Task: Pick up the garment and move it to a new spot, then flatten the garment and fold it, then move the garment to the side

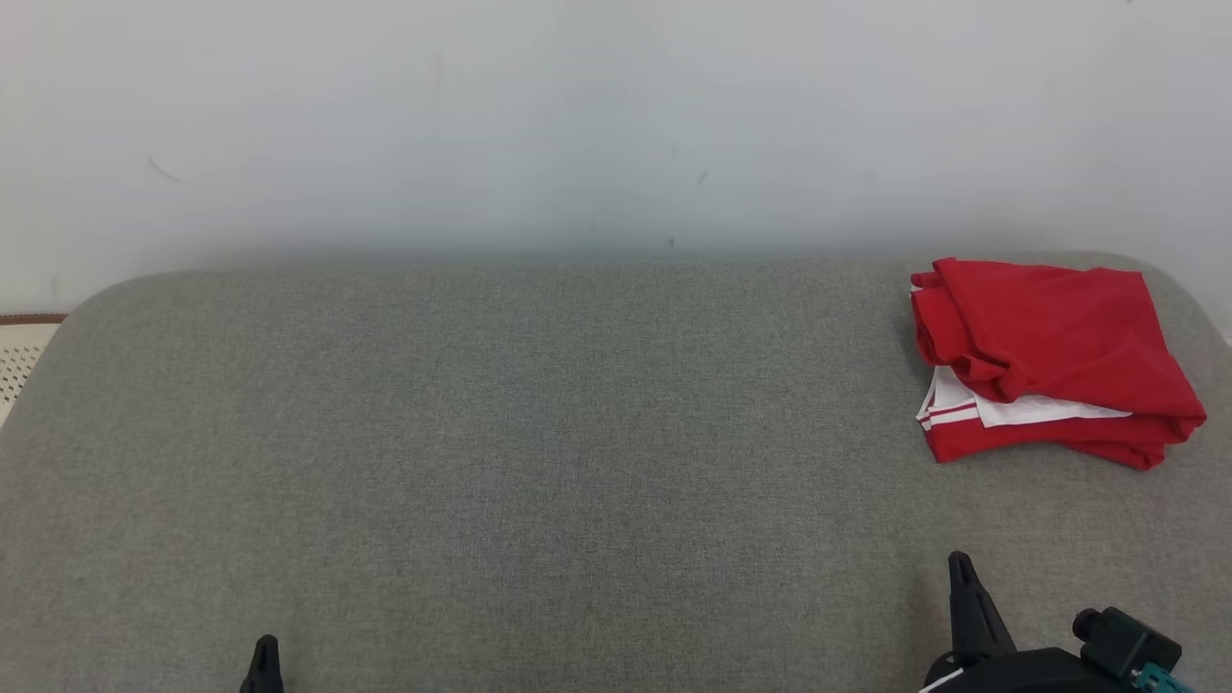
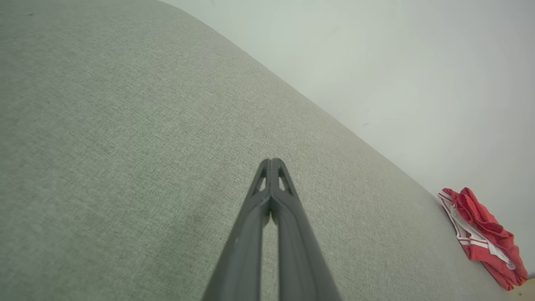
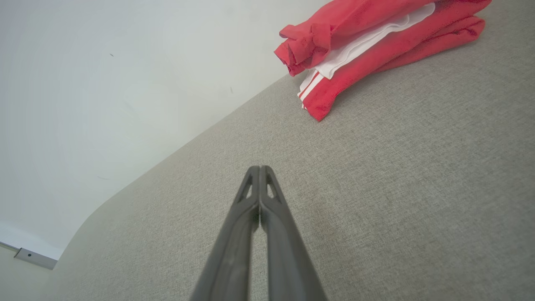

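The garment (image 1: pixel 1049 356) is red with white trim and lies folded in a compact stack at the far right of the grey fabric surface (image 1: pixel 577 462). It also appears at the right edge of the left wrist view as the garment (image 2: pixel 480 234) and at the top of the right wrist view as the garment (image 3: pixel 376 37). My left gripper (image 1: pixel 265 643) sits at the near left edge, shut and empty, fingertips pressed together (image 2: pixel 271 161). My right gripper (image 1: pixel 958 560) stands near the front right, below the garment and apart from it, shut on nothing (image 3: pixel 260 168).
A pale wall (image 1: pixel 616 115) rises right behind the grey surface. The surface has rounded far corners. A cream patterned strip (image 1: pixel 19 351) shows past its left edge. A wide stretch of bare grey fabric lies between the two grippers and to the garment's left.
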